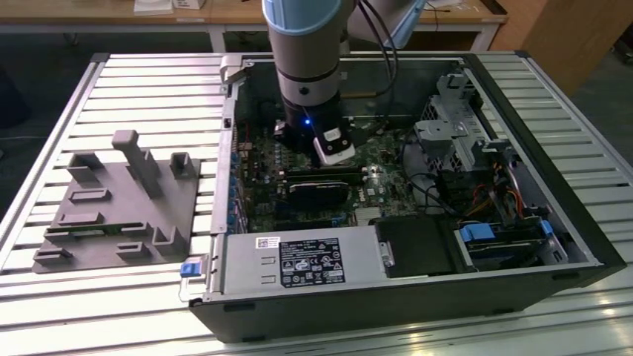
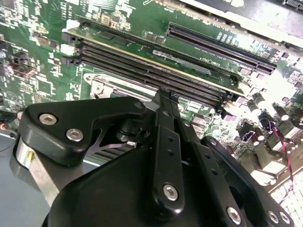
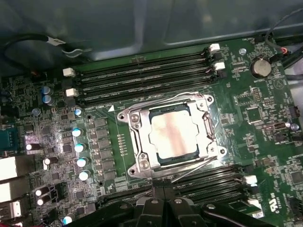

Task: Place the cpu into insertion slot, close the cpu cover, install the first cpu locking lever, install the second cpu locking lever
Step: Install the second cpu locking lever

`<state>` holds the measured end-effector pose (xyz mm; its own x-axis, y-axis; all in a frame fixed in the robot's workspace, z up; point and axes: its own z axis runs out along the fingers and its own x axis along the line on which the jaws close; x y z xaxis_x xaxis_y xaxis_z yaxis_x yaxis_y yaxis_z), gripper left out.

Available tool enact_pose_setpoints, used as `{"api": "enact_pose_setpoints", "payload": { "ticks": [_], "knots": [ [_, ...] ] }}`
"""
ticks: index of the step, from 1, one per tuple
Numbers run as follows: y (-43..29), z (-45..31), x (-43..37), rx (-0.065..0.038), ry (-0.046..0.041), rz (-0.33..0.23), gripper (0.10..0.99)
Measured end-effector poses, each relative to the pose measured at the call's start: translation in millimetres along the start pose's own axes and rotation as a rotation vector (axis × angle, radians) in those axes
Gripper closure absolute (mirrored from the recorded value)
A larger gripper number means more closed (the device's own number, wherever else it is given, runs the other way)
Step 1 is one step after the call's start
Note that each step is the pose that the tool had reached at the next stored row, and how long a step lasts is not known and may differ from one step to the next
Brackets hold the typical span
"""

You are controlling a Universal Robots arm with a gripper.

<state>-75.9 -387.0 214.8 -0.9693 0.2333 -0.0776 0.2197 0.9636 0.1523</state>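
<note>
One gripper (image 3: 163, 208), fingers pressed together w/ nothing between them, hangs just above the motherboard (image 3: 265, 123) inside the open PC case (image 1: 554, 222). Directly beyond its tip in the first wrist view: one cpu (image 3: 174, 135), seated flat in the insertion slot (image 3: 204, 124), w/ one cpu cover (image 3: 141, 142) down around it. Two thin locking levers cross the socket edges; can't tell if latched. Further off, four DIMM slots (image 3: 142, 82) run parallel to the near socket edge.

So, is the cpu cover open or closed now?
Closed. In the first wrist view the cpu cover lies flat around the cpu, whose metal top shows through its square cut-out.
</note>
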Motion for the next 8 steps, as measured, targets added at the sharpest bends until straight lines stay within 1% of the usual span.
{"api": "enact_pose_setpoints", "payload": {
  "ticks": [5, 7, 8],
  "knots": [
    [-3.9, 3.9, 3.3, -0.015, 0.0034, 0.001, 0.980],
    [-5.4, 5.0, 5.0, -0.025, 0.0057, 0.002, 0.980],
    [-6.3, 5.5, 5.5, -0.032, 0.0074, 0.003, 0.980]
  ]
}}
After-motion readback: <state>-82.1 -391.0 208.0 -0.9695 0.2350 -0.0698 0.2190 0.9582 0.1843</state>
